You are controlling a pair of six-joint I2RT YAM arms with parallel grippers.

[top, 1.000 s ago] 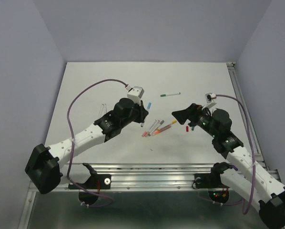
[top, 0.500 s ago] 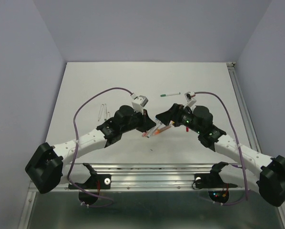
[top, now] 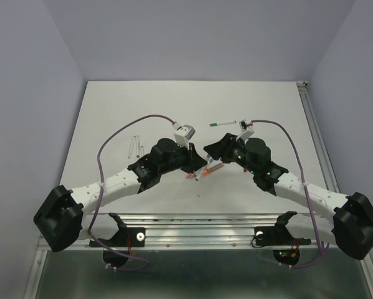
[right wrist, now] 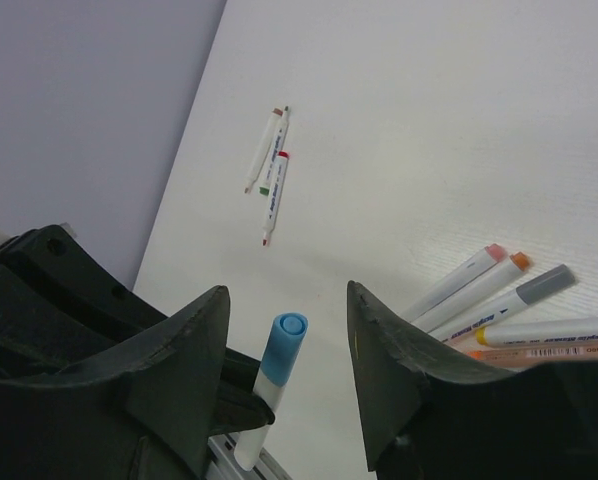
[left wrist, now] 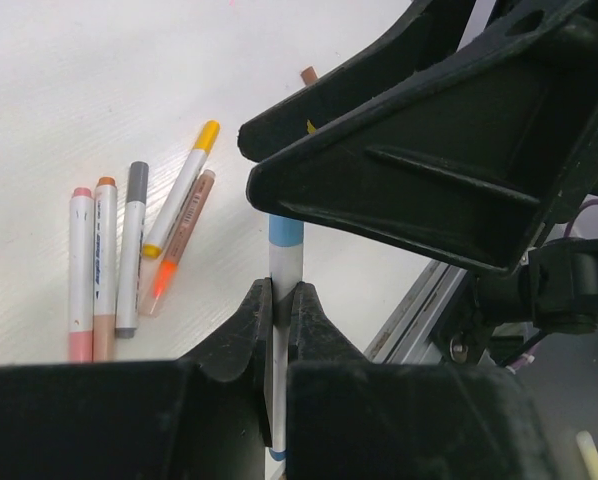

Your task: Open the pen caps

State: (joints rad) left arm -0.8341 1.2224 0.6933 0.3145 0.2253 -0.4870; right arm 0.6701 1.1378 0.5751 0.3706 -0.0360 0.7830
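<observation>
My left gripper (left wrist: 279,296) is shut on the white barrel of a pen (left wrist: 283,268) and holds it nearly level. The pen's blue cap (right wrist: 282,345) points at the right wrist camera. My right gripper (right wrist: 287,298) has one finger on each side of that blue cap, with a gap on both sides, so it is open. From above, the left gripper (top: 194,163) and the right gripper (top: 209,151) meet over the middle of the table. Under them lie several capped pens (left wrist: 129,250) with pink, orange, grey and yellow caps.
A green-tipped pen (top: 222,123) lies further back on the white table (top: 111,112). A few uncapped pens (top: 135,144) lie at the left. A small brownish cap (left wrist: 308,74) rests beyond the pile. The metal rail (top: 199,221) runs along the near edge.
The right arm has swung left to the left gripper, and its jaws have narrowed round the blue cap. The left gripper has moved slightly right with the pen.
</observation>
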